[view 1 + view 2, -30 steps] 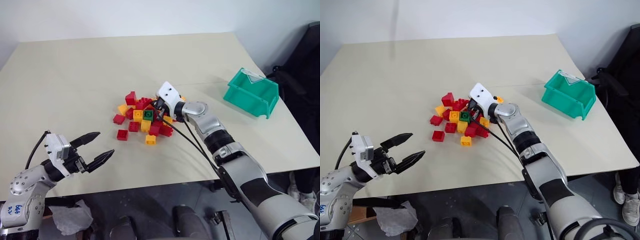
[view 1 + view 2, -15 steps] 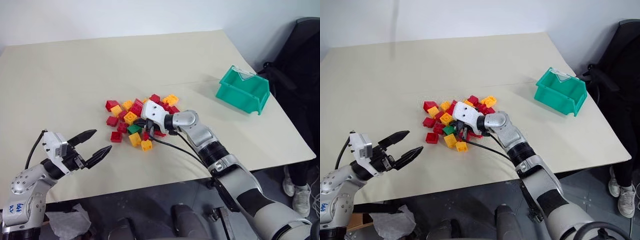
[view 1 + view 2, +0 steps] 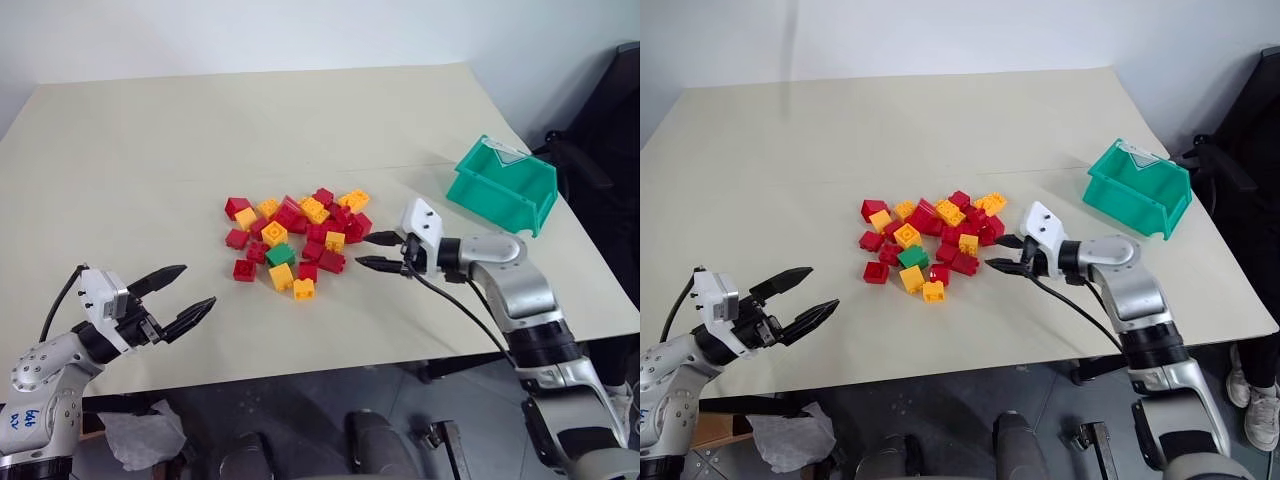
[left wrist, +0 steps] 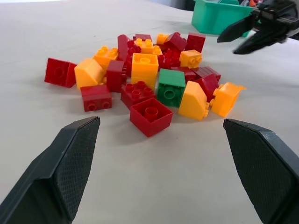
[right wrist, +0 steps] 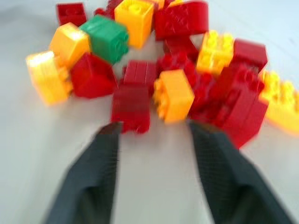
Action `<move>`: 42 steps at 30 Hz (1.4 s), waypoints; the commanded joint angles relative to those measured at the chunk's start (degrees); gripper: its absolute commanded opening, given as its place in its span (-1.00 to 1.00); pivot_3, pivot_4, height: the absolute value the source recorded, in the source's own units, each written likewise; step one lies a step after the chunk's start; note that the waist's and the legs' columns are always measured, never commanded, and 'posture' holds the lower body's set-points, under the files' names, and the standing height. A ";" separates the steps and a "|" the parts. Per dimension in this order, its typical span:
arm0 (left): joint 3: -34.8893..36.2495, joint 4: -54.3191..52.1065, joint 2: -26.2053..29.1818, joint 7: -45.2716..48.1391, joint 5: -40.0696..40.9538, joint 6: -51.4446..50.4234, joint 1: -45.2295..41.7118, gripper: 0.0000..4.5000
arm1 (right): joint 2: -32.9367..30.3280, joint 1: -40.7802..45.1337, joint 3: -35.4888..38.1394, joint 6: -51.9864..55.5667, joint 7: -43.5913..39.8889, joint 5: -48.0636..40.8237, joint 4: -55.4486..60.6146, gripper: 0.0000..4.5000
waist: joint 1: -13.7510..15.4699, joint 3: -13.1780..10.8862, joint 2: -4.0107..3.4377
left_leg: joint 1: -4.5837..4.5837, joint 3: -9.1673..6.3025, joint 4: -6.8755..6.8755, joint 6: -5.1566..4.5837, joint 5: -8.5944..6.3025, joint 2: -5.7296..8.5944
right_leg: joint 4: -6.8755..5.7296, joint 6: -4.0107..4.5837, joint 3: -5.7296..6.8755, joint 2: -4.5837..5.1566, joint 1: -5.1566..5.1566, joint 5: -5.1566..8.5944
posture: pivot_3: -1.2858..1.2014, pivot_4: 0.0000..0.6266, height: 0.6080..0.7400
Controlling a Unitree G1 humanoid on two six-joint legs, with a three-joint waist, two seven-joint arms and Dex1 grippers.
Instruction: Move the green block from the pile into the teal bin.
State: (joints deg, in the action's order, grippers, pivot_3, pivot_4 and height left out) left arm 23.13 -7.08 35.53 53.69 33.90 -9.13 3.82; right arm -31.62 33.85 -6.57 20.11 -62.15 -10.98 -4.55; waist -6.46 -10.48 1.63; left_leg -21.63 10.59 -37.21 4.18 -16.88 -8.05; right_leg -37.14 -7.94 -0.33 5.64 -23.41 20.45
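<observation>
Right pincer (image 3: 373, 251) gapes empty beside the pile (image 3: 296, 236); left pincer (image 3: 183, 298) open too. Hemmed-in green block (image 3: 280, 254) risks snagging neighbours.

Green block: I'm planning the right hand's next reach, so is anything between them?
Yes. Red bricks of the pile lie between the open right hand and the green block.

We seem to be in a lab or test room: a plain beige counter (image 3: 150, 150) stands against a bare white wall (image 3: 300, 30), with a dark chair (image 3: 610, 130) beside it at our right. Toy bricks (image 3: 295, 240) and a teal bin (image 3: 502, 185) sit laid out on it like a set exercise.
</observation>
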 commanded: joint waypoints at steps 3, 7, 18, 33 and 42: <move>1.74 1.41 1.97 2.25 -0.07 1.66 0.23 1.00 | -5.54 -4.12 2.35 0.75 -2.71 -2.40 4.41 0.79 | 0.57 0.00 0.00 | -0.01 0.02 -0.01 -0.01 0.00 0.01 | 0.06 0.00 -0.01 0.00 0.01 0.00 | 0.03 -0.52 1.00; 1.81 2.66 2.25 2.75 -0.23 1.87 0.17 1.00 | -3.74 -1.32 2.21 2.78 -1.14 -4.24 4.55 1.00 | 0.60 0.00 0.00 | 0.00 0.10 -0.02 -0.02 -0.01 0.00 | 0.12 0.00 -0.02 0.01 0.00 0.00 | 0.03 -0.52 1.00; 0.13 1.34 0.92 1.69 -0.21 1.47 0.13 1.00 | 12.52 17.45 -8.26 5.00 5.68 1.73 -12.39 1.00 | 0.20 0.00 0.00 | 0.01 0.15 -0.06 -0.01 -0.01 -0.04 | -0.21 0.01 -0.01 0.02 -0.16 0.00 | 0.03 -0.52 1.00; 0.83 -0.60 0.72 -0.04 0.64 0.90 1.07 1.00 | 23.65 26.45 -13.51 -3.20 -0.97 8.28 -33.64 1.00 | -1.95 0.00 0.00 | 0.01 0.16 -0.06 0.00 0.00 -0.06 | -0.54 0.00 0.01 0.03 -0.19 0.00 | 0.03 -0.52 1.00; -0.10 0.39 0.06 -0.09 0.11 1.43 -0.36 1.00 | 27.11 27.87 -14.60 0.08 -3.13 9.55 -34.32 1.00 | -2.09 0.00 0.00 | 0.01 0.15 -0.06 0.00 0.00 -0.06 | -0.57 0.01 0.02 0.03 -0.19 0.00 | 0.03 -0.52 1.00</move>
State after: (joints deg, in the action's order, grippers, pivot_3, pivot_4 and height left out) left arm 22.52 -6.15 35.95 53.69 33.62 -8.61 3.75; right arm -5.06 60.18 -22.06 20.45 -66.34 -1.45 -38.71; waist -8.55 -10.49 1.62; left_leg -21.61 10.74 -37.27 4.18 -16.88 -8.11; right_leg -37.71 -7.94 -0.31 5.66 -23.60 20.45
